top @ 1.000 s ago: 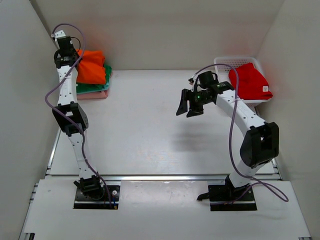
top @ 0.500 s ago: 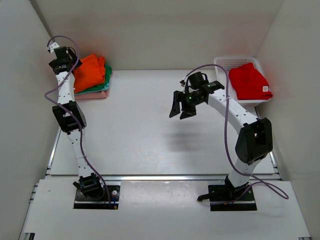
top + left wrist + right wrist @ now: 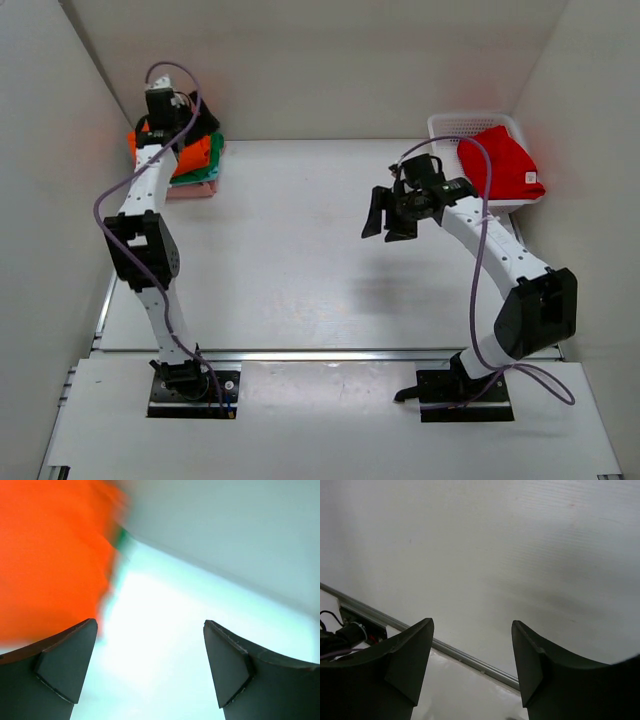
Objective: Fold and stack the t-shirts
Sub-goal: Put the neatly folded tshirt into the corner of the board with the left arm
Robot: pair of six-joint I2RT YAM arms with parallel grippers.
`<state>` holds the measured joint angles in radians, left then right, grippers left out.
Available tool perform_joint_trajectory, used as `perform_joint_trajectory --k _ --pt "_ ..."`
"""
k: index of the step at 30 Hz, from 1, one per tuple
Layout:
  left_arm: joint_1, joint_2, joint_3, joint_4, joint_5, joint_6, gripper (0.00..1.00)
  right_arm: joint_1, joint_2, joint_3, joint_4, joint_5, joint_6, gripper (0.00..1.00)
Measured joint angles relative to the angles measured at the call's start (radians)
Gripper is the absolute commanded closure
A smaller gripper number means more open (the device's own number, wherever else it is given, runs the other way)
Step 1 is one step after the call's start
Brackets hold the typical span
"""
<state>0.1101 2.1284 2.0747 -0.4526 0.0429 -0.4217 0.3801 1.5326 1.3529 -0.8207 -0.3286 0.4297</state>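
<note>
From above, a stack of folded shirts sits at the far left corner of the pale grey counter. A bright orange t-shirt lies on top, with a dark green t-shirt and a pink t-shirt showing as edges beneath it. A crumpled red t-shirt lies in the white plastic mesh basket at the far right corner. By that, most of the work looks done and the red one remains to be folded and stacked.

The left arm stretches along the left edge, with the left claw hanging over the stack. The right arm bends in from the right, and the right claw hovers above the middle of the counter, well apart from the basket.

The left wrist view is blurred. The claw's fingers stand wide apart with nothing between them. The orange cloth fills the upper left, with a sliver of green at its edge.

In the right wrist view the fingers are also spread and empty. Below them are bare counter and the metal rail at its near edge.
</note>
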Motion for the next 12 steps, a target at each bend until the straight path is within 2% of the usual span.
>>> perform_joint_trajectory --k 2,5,9,12 --pt "-0.045 -0.149 -0.214 0.041 0.096 -0.019 0.01 -0.026 -0.026 -0.010 -0.006 0.016 -0.022 0.37" --pt "-0.097 -0.329 -0.430 0.049 0.196 -0.050 0.02 -0.061 -0.060 -0.016 -0.016 0.042 -0.055 0.39" --pt "-0.193 -0.433 -0.475 -0.003 0.189 -0.037 0.01 -0.100 -0.165 -0.113 -0.001 0.043 -0.077 0.38" --pt "-0.319 -0.472 -0.465 -0.070 0.181 -0.018 0.01 -0.124 -0.254 -0.187 -0.005 0.044 -0.097 0.38"
